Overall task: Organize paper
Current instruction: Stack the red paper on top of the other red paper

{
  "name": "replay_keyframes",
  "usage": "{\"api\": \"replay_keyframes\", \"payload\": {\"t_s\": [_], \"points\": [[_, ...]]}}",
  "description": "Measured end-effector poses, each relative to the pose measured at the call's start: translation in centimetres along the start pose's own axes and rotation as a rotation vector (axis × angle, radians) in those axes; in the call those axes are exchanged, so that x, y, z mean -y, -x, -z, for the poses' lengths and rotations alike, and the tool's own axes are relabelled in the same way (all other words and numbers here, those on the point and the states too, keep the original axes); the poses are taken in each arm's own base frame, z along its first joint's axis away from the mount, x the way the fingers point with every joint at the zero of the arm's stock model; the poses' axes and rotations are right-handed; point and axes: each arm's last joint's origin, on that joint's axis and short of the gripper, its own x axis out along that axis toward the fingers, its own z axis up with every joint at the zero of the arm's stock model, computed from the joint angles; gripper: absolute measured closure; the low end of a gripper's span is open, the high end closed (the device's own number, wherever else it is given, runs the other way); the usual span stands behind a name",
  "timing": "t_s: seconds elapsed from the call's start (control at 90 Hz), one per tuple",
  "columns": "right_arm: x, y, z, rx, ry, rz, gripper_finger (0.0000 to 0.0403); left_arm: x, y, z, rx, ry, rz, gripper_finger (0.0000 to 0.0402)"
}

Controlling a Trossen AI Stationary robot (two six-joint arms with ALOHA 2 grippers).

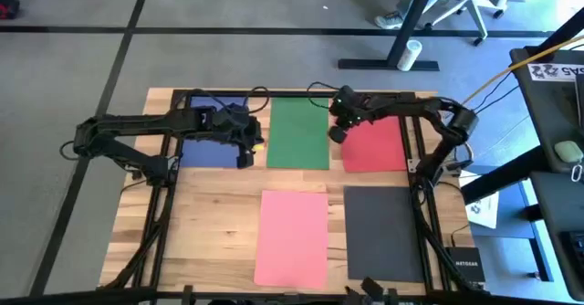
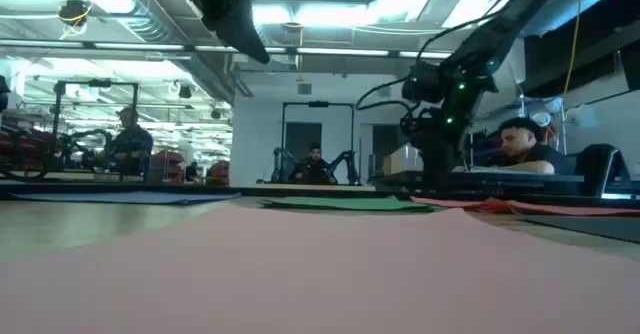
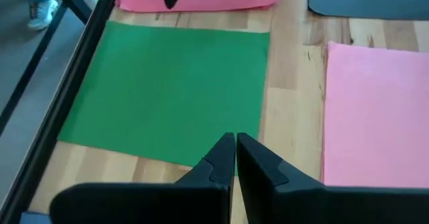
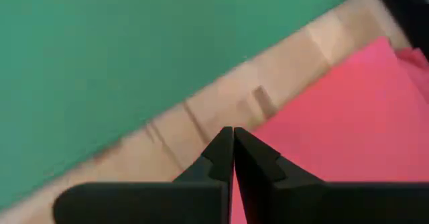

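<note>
the table (image 1: 228, 218) holds five sheets: blue (image 1: 208, 150), green (image 1: 297, 133) and red (image 1: 374, 146) at the far side, pink (image 1: 292, 236) and grey (image 1: 383, 232) nearer. the right gripper (image 4: 232, 150), pinched empty, sits at red's edge; a dragging tip could crumple it. the left gripper (image 3: 235, 150), also closed empty, hangs between blue and green.

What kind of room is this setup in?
Probably a robotics lab or workshop: other robot arms stand on benches behind, people sit at desks, and an office chair stands on the hard floor beside the table.
</note>
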Motion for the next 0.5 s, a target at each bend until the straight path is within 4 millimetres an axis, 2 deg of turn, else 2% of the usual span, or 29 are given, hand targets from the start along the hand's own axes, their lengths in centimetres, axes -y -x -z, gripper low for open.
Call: {"api": "replay_keyframes", "payload": {"t_s": [0.322,0.5], "points": [[0.1,-2.5,-0.7,-0.065,-0.044,0.001,0.0403,0.1,-0.8,0.1,-0.028,-0.002,0.003,0.0402],[0.2,-2.6,-0.7,-0.074,-0.053,0.036,0.0403,0.1,-0.8,0.1,-0.032,-0.003,0.003,0.0402]]}}
